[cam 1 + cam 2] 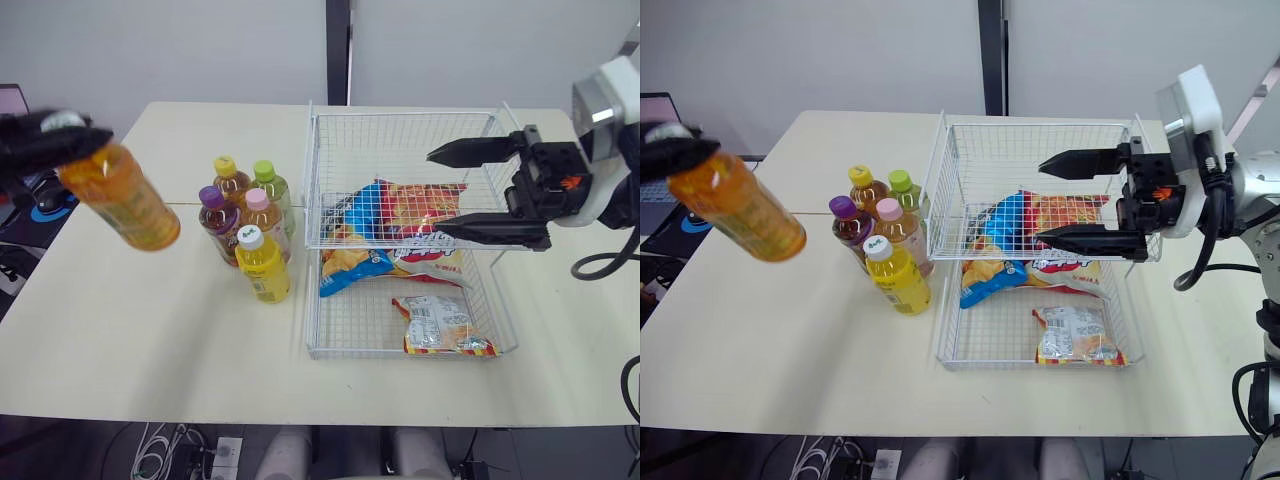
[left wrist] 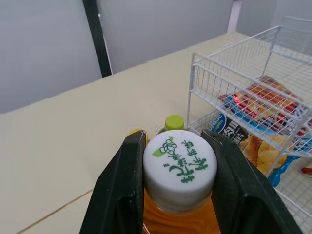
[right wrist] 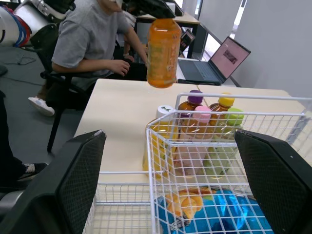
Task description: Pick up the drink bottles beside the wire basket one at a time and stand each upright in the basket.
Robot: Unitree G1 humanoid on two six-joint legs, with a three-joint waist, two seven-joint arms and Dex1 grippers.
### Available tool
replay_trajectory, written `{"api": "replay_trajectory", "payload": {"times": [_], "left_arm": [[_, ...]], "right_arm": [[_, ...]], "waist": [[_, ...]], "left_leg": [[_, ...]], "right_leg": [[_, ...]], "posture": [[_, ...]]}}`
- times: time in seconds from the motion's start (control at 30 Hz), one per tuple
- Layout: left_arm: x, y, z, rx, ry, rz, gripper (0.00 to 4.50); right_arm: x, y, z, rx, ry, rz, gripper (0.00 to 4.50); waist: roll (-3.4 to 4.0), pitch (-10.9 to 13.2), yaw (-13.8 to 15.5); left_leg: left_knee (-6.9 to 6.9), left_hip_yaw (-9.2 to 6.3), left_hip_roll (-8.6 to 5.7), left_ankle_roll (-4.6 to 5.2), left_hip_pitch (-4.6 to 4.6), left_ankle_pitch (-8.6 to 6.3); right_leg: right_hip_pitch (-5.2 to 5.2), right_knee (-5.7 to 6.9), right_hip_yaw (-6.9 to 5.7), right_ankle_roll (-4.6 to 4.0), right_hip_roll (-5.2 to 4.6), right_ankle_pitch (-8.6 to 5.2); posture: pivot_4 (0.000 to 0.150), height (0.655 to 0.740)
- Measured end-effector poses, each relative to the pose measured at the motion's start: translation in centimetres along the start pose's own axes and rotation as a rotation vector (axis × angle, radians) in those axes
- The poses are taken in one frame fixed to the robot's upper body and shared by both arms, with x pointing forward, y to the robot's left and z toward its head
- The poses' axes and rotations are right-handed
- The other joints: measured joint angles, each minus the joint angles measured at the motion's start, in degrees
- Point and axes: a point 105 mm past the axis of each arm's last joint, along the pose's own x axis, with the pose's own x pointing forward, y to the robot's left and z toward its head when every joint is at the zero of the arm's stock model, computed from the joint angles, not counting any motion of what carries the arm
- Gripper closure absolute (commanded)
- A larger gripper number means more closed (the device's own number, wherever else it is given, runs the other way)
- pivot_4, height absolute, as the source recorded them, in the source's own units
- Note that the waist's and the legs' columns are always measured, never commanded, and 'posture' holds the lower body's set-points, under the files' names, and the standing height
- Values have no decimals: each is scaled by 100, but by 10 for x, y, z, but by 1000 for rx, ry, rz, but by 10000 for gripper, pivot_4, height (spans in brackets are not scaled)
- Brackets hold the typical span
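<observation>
While the left gripper (image 2: 174, 146) is clamping its two black fingers on the white cap (image 2: 179, 168) of the orange bottle (image 1: 125, 200), that bottle is hanging in the air at the upper left of the head view, tilted with its base pointing down toward the table (image 1: 150, 330), well apart from the wire basket (image 1: 410, 352); the right gripper (image 1: 434, 192) is hovering at the right of the frame above the basket with its fingers spread wide and carrying nothing; five more bottles, among them the yellow bottle (image 1: 265, 268), are standing in a tight cluster just beside the basket's left wall at centre frame. Full of drink, the orange bottle is probably weighing fairly heavy for a hold this high; its cap and neck are likely stiff and ridged, so they are offering the surest purchase, whereas the smooth labelled body is likely slick and giving a little under pressure. Held only at the cap, it is apt to swing. Snack bags (image 1: 400, 215) are covering much of the basket floor, so a soft, uneven footing is risking a topple; bare wire seems the safer spot.
</observation>
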Motion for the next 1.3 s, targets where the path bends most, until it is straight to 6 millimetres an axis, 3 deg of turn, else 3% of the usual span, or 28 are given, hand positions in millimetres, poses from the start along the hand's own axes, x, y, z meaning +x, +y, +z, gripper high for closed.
{"api": "replay_trajectory", "payload": {"times": [0.13, 0.3, 0.5, 0.73, 0.97, 1.17, 1.3], "left_arm": [[17, -5, 38, 69, -82, -127, 31363], [60, -13, 80, 100, -164, -287, 31363], [110, -28, 110, 83, -208, -453, 31363], [159, -66, 116, 133, -191, -663, 31363], [225, -132, 100, 185, -180, -826, 31363], [260, -169, 89, 198, -217, -847, 31363], [282, -180, 75, 157, -218, -788, 31363]], "right_arm": [[-8, -2, 2, -27, 12, -65, 0], [-19, -1, 1, -34, 52, -141, 0], [-31, 3, -1, -17, 76, -209, 0], [-38, 7, 0, -21, 79, -265, 0], [-53, 7, -9, -26, 160, -377, 0], [-63, 8, -4, -24, 157, -475, 0], [-66, 14, 2, -30, 154, -523, 0]], "waist": [[-5, 1, 3], [-15, 7, -3], [-20, 11, -102], [-23, 15, -164], [-30, 20, -70], [-28, 23, -82], [-28, 23, -77]], "left_leg": [[3, 20, -2, -1, -5, 1], [21, 27, -6, -1, -16, 2], [32, 30, -4, 0, -35, 2], [36, 31, 0, 1, -40, 2], [90, 25, -9, 9, -73, -3], [91, 32, -11, 11, -74, -4], [95, 33, -13, 12, -74, -4]], "right_leg": [[1, 4, -5, 4, 4, 2], [-1, 11, 0, 11, 12, 6], [-13, 11, 2, 14, 11, 6], [-17, 13, 2, 16, 7, 5], [-21, 17, -3, 34, 1, 11], [-27, 24, 2, 37, -6, 14], [-27, 29, 4, 37, -7, 14]], "posture": [[1500, 7400], [1500, 7400], [1500, 7400], [1500, 7400], [1500, 7400], [1500, 7400], [1500, 7400]]}}
